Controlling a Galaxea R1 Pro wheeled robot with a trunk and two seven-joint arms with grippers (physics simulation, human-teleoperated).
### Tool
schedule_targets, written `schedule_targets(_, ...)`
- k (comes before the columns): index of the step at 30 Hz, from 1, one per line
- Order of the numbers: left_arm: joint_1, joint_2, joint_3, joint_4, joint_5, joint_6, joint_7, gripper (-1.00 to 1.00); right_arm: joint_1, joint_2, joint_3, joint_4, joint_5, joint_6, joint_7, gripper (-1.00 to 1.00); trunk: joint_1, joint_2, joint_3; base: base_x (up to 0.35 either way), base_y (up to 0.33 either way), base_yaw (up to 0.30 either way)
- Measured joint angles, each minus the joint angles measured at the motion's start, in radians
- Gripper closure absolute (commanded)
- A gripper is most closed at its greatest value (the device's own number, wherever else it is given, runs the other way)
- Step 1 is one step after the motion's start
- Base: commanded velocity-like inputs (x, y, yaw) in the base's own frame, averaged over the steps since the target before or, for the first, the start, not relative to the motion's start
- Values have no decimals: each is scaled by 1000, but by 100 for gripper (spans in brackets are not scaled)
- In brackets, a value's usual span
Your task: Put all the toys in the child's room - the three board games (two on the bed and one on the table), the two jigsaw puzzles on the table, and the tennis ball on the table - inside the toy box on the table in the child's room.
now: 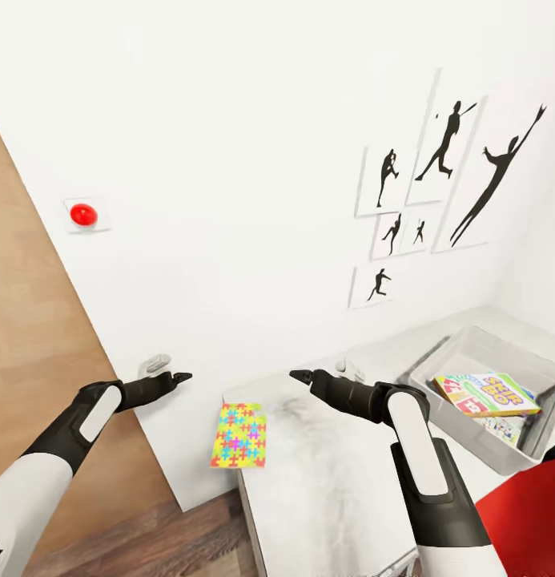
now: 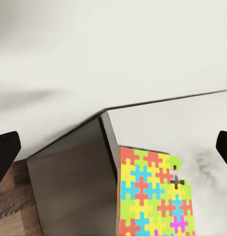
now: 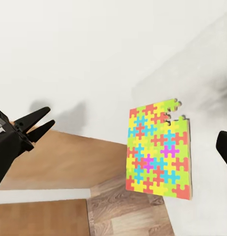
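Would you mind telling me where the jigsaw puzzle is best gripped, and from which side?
Probably by the edge of the jigsaw puzzle that juts past the table's corner over the floor. It is thin and lies flat, so a top-down pinch finds little to grip; the overhang lets one finger slide beneath. The left gripper, on that open side, looks best placed.

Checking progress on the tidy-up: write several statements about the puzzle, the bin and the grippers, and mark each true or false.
1. The flat multicoloured jigsaw puzzle lies at the corner of the glossy pale grey speckled table, overhanging its edge. True.
2. The light grey open-topped toy box is empty. False: a cartoon-covered board game lies in it.
3. The left gripper holds the puzzle. False: it hangs apart from it, holding nothing.
4. The right gripper is over the table. True.
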Motion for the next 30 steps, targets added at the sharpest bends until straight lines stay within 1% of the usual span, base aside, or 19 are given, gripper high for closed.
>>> schedule_targets(4, 0, 1, 0, 0, 0, 0, -2, -100, 0, 0, 1, 1, 0, -1, 1, -100, 0, 0, 0, -5, 64, -37)
schedule_targets(12, 0, 1, 0, 0, 0, 1, -2, -100, 0, -1, 0, 2, 0, -1, 1, -100, 0, 0, 1, -59, 198, -13)
schedule_targets(16, 0, 2, 1, 0, 0, 1, -3, -100, 0, -1, 0, 2, 0, -1, 2, -100, 0, 0, 3, -26, 96, -101)
schedule_targets(18, 0, 5, 1, 0, 1, 0, -4, -100, 0, -1, 0, 2, 0, -1, 2, -100, 0, 0, 5, -11, 40, -146)
schedule_targets(20, 0, 13, 1, 0, 2, 0, -10, -100, 0, 0, 0, 2, 0, -1, 2, -100, 0, 0, 7, -6, 23, -162)
schedule_targets(22, 0, 19, 1, 0, 3, 1, -20, -100, 0, 0, 0, 2, 0, -1, 2, -100, 0, 0, 9, -4, 35, -172)
schedule_targets(23, 0, 24, 1, 0, 2, 1, -36, -100, 0, 0, 1, 2, 0, -1, 2, -100, 0, 0, 11, -2, 77, -178)
schedule_targets(28, 0, 29, 2, 0, 0, 2, -95, -100, 0, 1, 2, 2, 0, -6, 2, -100, 0, 0, 16, -1, 147, -170)
schedule_targets(30, 0, 30, 2, 0, -1, 3, -108, -100, 0, 1, 3, 2, -1, -12, 2, -100, 0, 0, 18, 0, 100, -112)
